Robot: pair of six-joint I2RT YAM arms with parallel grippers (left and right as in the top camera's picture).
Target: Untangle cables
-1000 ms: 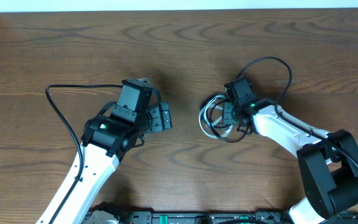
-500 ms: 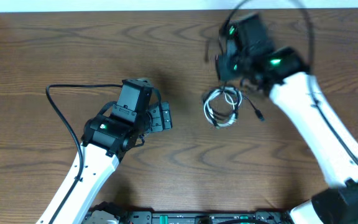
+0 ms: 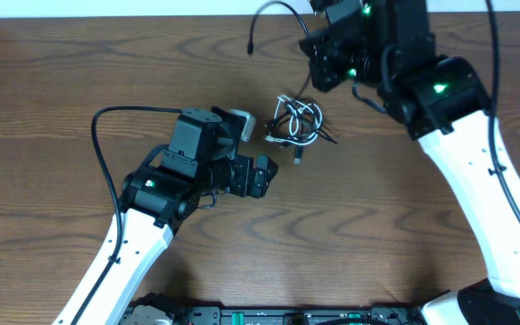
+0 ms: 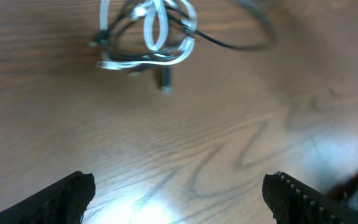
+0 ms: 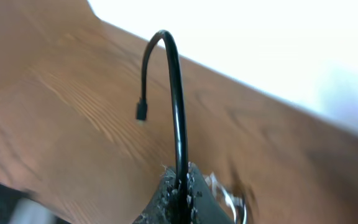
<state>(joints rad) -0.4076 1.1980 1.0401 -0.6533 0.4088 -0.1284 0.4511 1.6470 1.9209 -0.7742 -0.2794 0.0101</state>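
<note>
Overhead sharp, even; left wrist view blurs the cables (image 4: 149,38), counter (image 4: 166,155) glare bottom centre; right wrist's upper right blown white.

Bare table (image 4: 185,143) is left between the wide-spread left gripper (image 3: 267,176) and the bundle (image 3: 296,122) — nothing is set in that path. The bundle's far side is crowded by the right gripper (image 5: 179,186) and the cord (image 5: 176,81) pinched in it — arched high over the wood.
</note>
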